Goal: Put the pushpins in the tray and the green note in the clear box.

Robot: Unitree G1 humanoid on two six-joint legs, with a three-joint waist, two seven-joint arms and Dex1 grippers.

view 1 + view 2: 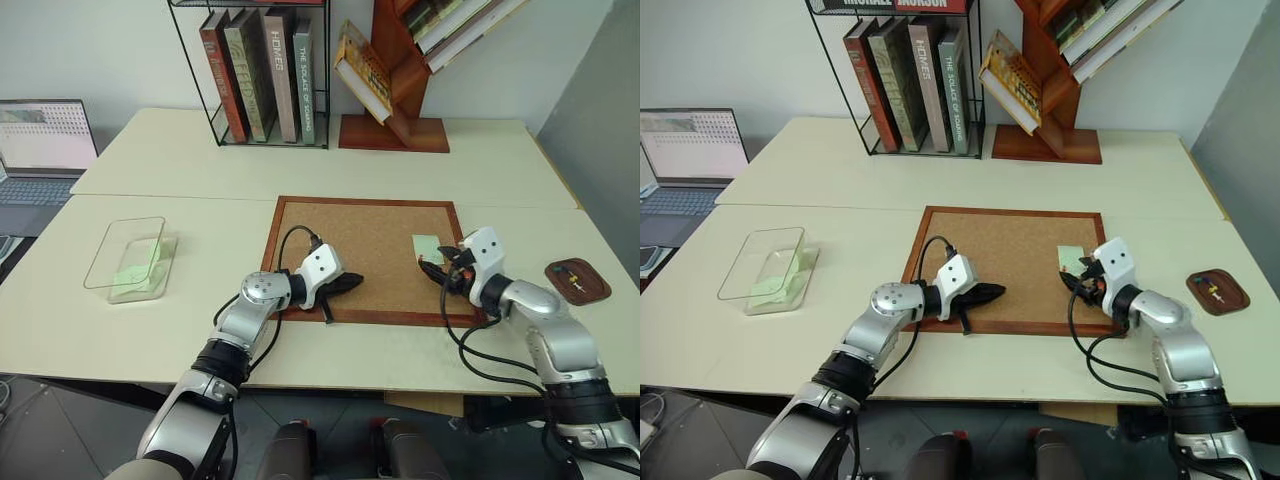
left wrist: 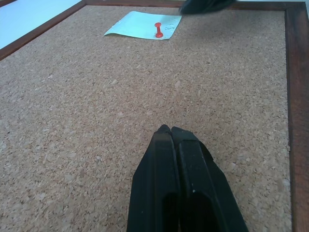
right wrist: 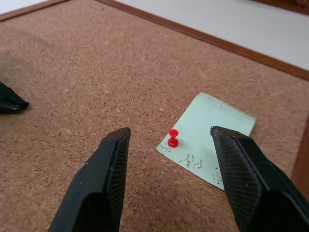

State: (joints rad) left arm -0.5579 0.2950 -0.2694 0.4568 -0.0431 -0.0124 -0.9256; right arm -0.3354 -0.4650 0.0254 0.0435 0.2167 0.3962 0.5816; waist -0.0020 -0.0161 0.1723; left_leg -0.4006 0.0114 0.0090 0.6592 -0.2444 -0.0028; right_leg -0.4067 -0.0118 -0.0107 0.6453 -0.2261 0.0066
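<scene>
The cream table point(image 1: 330, 170) carries everything, and the wood-framed corkboard point(image 1: 370, 255) at its middle serves as the landmark. Beyond the corkboard stand a wire rack of books point(image 1: 262, 72) and a slanted wooden bookshelf point(image 1: 400, 70); far off its left side sits an open laptop point(image 1: 45, 150). The clear box point(image 1: 128, 258) lies on the table well to the left of the corkboard, with something pale green inside it, though the see-through walls make it hard to tell what. The left gripper point(image 1: 350, 282) rests low over the corkboard's near left part, its two black fingers point(image 2: 178, 183) pressed together on nothing. The right gripper point(image 3: 169, 145) hovers over the corkboard's right side, jaws spread apart and empty. The tray point(image 1: 577, 279) sits on the table just off the corkboard's right edge, with a few small pins in it. The green note point(image 3: 210, 137) lies flat on the corkboard near its right frame. One of the pushpins point(image 3: 173, 138), a red one, stands upright in the note's corner, between the right gripper's spread fingers.
</scene>
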